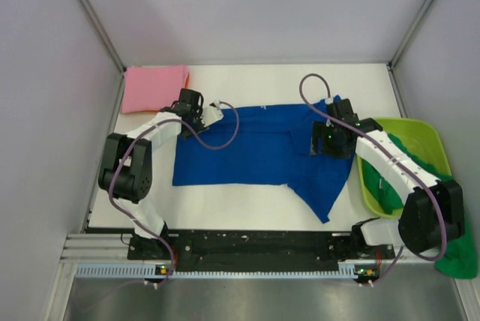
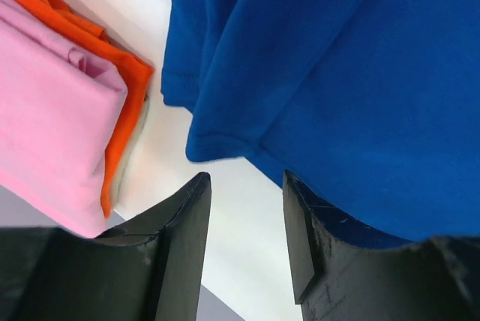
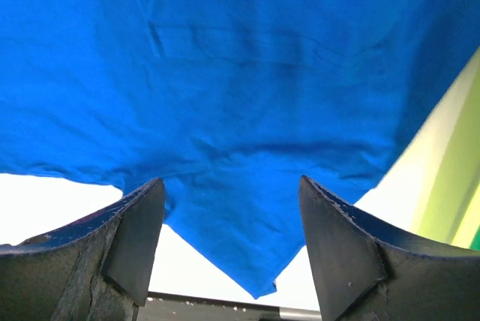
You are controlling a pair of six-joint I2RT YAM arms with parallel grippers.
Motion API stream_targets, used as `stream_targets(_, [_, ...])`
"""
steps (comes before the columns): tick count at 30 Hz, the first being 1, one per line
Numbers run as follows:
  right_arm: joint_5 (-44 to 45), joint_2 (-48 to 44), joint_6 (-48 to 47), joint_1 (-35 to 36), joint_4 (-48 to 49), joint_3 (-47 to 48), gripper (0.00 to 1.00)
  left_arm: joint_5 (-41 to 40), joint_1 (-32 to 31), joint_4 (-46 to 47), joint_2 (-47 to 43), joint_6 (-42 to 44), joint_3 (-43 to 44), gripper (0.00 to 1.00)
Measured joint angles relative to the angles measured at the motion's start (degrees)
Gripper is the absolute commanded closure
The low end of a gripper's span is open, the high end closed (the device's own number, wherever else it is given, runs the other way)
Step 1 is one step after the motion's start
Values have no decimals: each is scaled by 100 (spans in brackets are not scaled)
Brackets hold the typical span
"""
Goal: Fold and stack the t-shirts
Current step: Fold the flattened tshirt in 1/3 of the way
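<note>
- The blue t-shirt (image 1: 255, 148) lies mostly flat in the middle of the white table (image 1: 247, 85). It has a few soft wrinkles. One pointy part of it sticks out toward the near right side.
- The pink t-shirt (image 1: 154, 88) is folded and sits in the far left corner of the table, a little apart from the blue one.
- From the left wrist camera I see an orange cloth (image 2: 124, 88) right under the pink one. The picture edge cuts both off, so I cannot tell what the orange thing is.
- The green t-shirt (image 1: 459, 255) is bunched up on the right. Part of it is in the lime tub (image 1: 409, 126) and part hangs out at the near right. My right arm hides the middle of it.
- My left gripper (image 2: 246, 178) is at the far left edge of the blue shirt. Its fingers are apart with only white table between them.
- My right gripper (image 3: 231, 182) hangs over the right side of the blue shirt. Its fingers are spread wide and pinch nothing.
</note>
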Motion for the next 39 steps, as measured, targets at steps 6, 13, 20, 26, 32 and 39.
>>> stream_targets(6, [-164,590,-2,0,431,400,30,-4,35,304,647,227,201,57])
stream_targets(13, [-232,807,-4,9,518,417,30,-4,37,374,1012,310,420,79])
stream_targets(20, [-284,920,-7,9,564,424,30,-125,48,485,1084,299,444,100])
stream_targets(26, [-289,979,-22,9,577,450,30,-153,50,450,1080,280,468,100])
stream_targets(32, [-284,1023,-66,9,623,573,30,109,59,-197,616,323,520,100])
stream_targets(39, [-155,1526,-68,-66,671,933,38,476,68,-907,146,566,494,100])
